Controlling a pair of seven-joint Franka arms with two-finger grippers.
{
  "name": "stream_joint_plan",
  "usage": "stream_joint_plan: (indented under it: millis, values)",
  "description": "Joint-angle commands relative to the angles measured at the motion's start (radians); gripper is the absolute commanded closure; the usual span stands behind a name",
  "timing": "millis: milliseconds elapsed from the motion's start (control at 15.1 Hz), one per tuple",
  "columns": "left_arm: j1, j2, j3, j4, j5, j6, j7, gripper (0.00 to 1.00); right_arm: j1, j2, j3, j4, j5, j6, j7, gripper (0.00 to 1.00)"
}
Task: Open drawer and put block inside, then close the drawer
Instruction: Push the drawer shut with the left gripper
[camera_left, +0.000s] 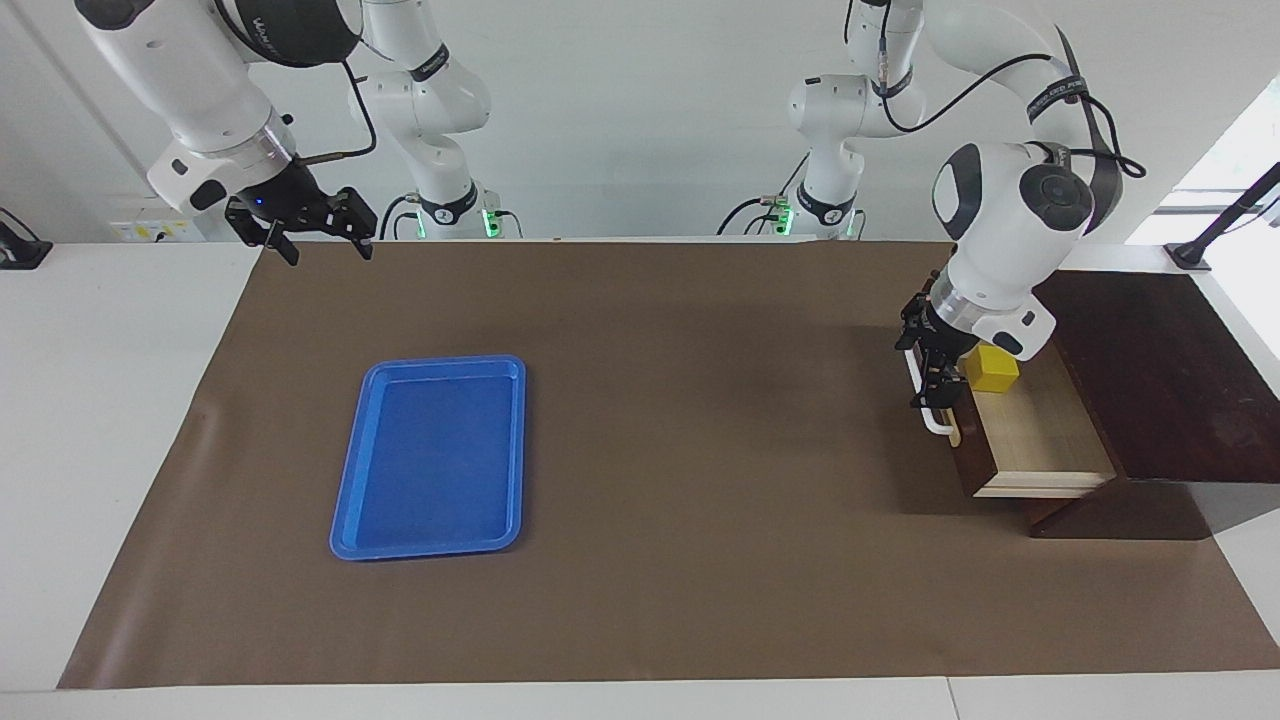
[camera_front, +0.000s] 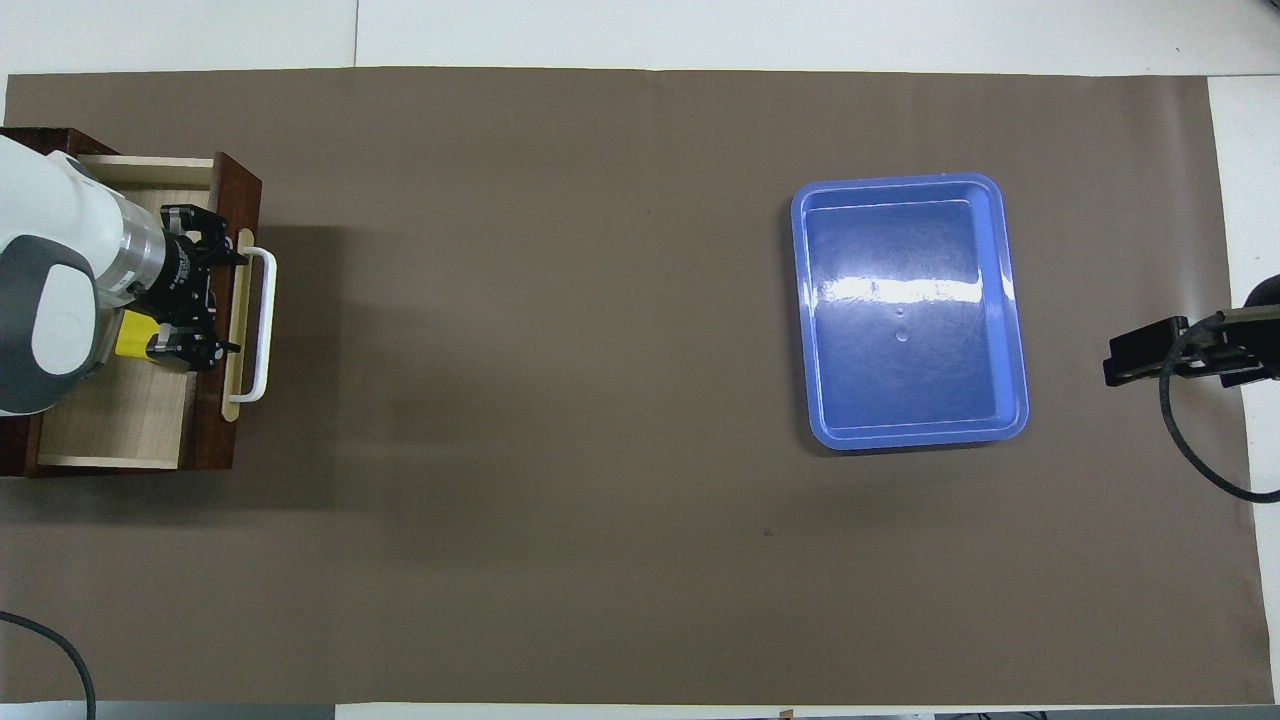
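Note:
The drawer (camera_left: 1040, 440) stands pulled out of its dark brown box (camera_left: 1160, 380) at the left arm's end of the table, its pale inside showing. The yellow block (camera_left: 992, 368) lies inside it, at the end nearer to the robots; it also shows in the overhead view (camera_front: 130, 333), partly under the left wrist. My left gripper (camera_left: 926, 368) is open and empty, low over the drawer front, right by the white handle (camera_left: 936, 420). In the overhead view the left gripper (camera_front: 234, 300) spreads its fingers along the handle (camera_front: 264, 320). My right gripper (camera_left: 322, 240) is open and empty, raised at the right arm's end.
A flat blue tray (camera_left: 350, 480) lies empty on the brown mat toward the right arm's end; it also shows in the overhead view (camera_front: 1010, 330). The brown mat (camera_left: 700, 400) covers the table between tray and drawer.

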Motion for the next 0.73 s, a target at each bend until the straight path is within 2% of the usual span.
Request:
stream_joint_plan:
  millis: [0,132,661]
  values:
    - [0.042,-0.030,-0.001,-0.029,0.026,0.020,0.057,0.00,-0.016,-0.014,0.006,-0.010,-0.021,0.000,-0.026,0.00]
    - [0.063,-0.030,-0.003,-0.028,0.075,0.025,0.080,0.00,-0.024,-0.014,0.004,-0.011,-0.021,0.000,-0.091,0.00]
    - [0.221,-0.030,-0.003,-0.031,0.077,0.060,0.271,0.00,-0.039,-0.014,0.003,-0.011,-0.019,-0.008,-0.099,0.00]
